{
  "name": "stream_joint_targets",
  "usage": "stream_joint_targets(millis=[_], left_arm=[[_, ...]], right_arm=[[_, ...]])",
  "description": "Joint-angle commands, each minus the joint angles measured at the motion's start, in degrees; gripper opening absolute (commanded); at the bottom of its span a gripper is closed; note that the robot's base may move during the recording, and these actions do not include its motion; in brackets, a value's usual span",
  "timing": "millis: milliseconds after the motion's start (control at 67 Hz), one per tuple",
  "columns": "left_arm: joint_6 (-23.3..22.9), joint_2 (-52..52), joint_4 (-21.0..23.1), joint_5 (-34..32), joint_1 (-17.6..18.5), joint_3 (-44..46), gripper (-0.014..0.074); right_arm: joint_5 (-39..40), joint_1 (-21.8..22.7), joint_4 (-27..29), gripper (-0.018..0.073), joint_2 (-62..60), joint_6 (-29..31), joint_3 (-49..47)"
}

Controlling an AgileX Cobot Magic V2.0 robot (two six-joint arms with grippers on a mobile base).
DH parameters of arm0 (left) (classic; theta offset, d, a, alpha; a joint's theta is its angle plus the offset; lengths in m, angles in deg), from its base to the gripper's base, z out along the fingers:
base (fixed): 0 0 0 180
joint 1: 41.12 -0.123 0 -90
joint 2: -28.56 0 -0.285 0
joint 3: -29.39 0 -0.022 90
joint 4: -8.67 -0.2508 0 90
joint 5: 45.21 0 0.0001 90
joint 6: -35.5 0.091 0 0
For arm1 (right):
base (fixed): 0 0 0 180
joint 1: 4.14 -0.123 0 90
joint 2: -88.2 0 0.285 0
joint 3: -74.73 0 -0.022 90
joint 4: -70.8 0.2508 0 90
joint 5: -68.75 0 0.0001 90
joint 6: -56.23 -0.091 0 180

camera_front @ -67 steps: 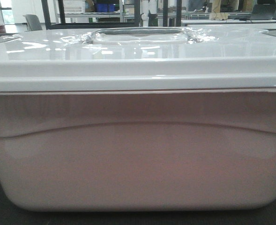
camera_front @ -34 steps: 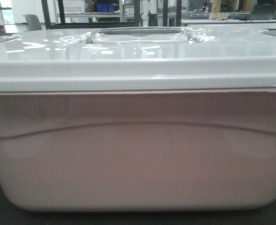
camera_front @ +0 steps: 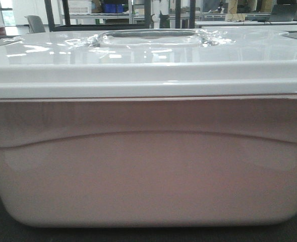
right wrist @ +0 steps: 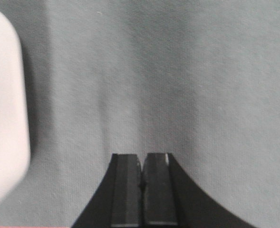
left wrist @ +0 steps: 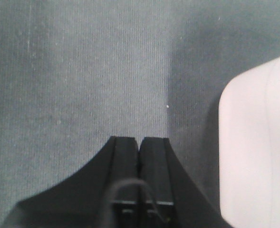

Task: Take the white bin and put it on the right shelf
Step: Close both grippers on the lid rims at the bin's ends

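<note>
The white bin (camera_front: 148, 171) sits on the desk (left wrist: 82, 71) between my two arms, its long axis running across from one tool to the other. From the left tool (left wrist: 140, 161) its rounded corner lies to the right and alongside. From the right tool (right wrist: 142, 185) it lies off to the left. Both tools are clenched with jaws pressed together, holding nothing, and neither touches the bin. I judge the left one slightly nearer, though the two wrist views may not compare fairly. So each arm has to close inward on the bin's ends.

The front view is filled by the bin's long side and glossy lid (camera_front: 148, 55), with both ends cut off and neither tool in sight. I can't pick out the right shelf. Only distant racks (camera_front: 95, 17) show beyond the lid.
</note>
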Motion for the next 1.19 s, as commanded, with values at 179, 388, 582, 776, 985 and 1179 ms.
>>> stream_joint_targets(millis=[179,388,582,776,985,1179], left_arm=[[2.12,1.00,0.88,0.61,-0.02,1.94,-0.0077],[2.12,1.00,2.64,0.41,-0.02,1.94,0.0297],[2.12,0.88,5.22,0.44,-0.02,1.94,0.0451],[2.12,0.88,6.36,0.44,-0.02,1.94,0.0451],[2.37,0.88,10.11,3.06,-0.02,5.78,0.0437],[2.37,0.88,13.72,4.95,-0.02,13.19,0.0437]], right_arm=[[5.04,-0.01,0.50,0.0045,-0.36,-0.23,-2.06],[6.02,-0.01,0.52,0.0301,0.79,-0.23,-2.06],[7.16,-0.01,0.52,0.0606,1.55,-0.23,-2.06],[6.01,-0.01,0.78,0.0596,1.55,-0.23,-2.10],[3.73,-0.01,5.69,0.0596,1.55,-0.23,-6.58],[7.58,-0.01,13.44,0.0596,1.60,2.22,-11.88]])
